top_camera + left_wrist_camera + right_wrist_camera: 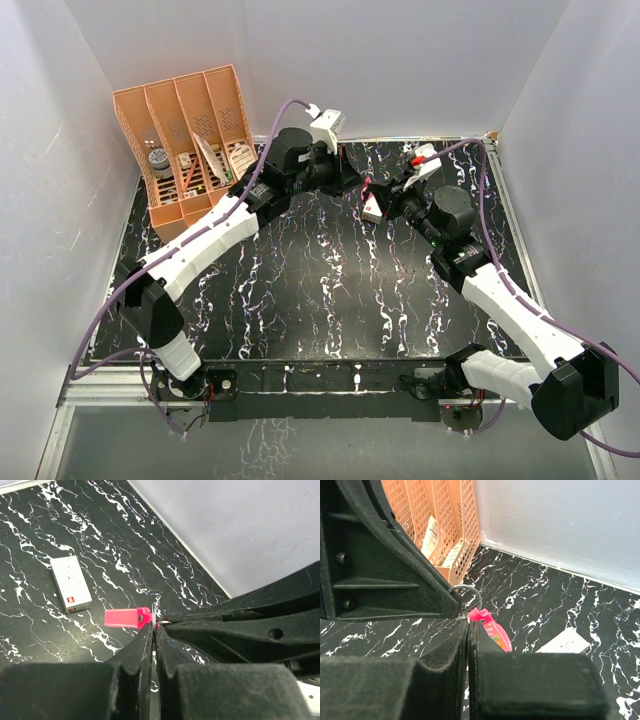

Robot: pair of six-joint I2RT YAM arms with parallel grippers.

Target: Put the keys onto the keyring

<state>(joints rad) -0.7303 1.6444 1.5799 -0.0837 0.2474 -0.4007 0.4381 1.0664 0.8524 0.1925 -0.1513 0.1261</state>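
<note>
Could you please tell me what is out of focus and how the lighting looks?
Top external view: even, diffuse light, only faint shadows. Left wrist view: the left gripper is blurred up close; the keyring and white box are sharp. Right wrist view: the right gripper is blurred in front, the keyring fairly sharp.

Lab robot cell — white panel walls, black marbled table.

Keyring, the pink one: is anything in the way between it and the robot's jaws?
Nothing visible. The left gripper and right gripper both have their jaws shut right at the keyring, by its ring end. The white box lies off to the side. Whether there are keys on the ring can't be made out.
</note>
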